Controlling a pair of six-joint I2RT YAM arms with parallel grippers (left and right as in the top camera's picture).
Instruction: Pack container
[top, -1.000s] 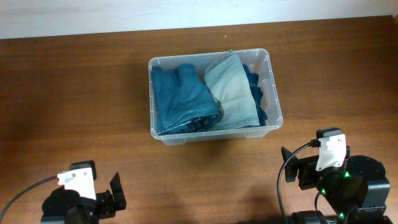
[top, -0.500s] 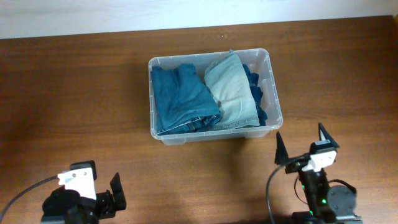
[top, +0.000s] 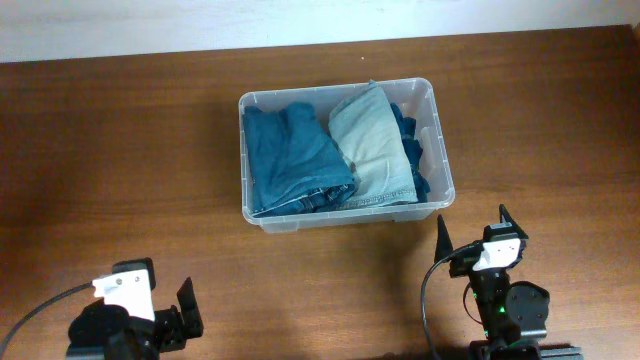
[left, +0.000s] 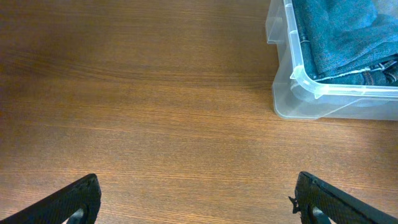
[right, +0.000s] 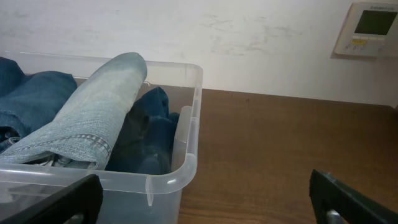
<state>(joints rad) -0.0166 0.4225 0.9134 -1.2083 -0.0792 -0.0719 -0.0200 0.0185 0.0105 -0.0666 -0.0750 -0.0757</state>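
The clear plastic container (top: 444, 170) stands at the middle back of the table. It holds folded dark blue jeans (top: 290, 155), a light blue pair (top: 375, 145) and more dark denim at its right end. It also shows in the left wrist view (left: 292, 74) and the right wrist view (right: 186, 168). My left gripper (top: 165, 310) is open and empty at the front left, above bare table (left: 196, 205). My right gripper (top: 472, 235) is open and empty just in front of the container's right front corner (right: 205, 202).
The brown wooden table (top: 130, 150) runs back to a white wall (right: 249, 37). A wall control panel (right: 371, 28) hangs at the right. The arm bases stand at the front left (top: 110, 325) and front right (top: 510, 310).
My right arm has swung left and lowered toward the container's right front corner, its gripper still open. The left arm and the container have not moved.
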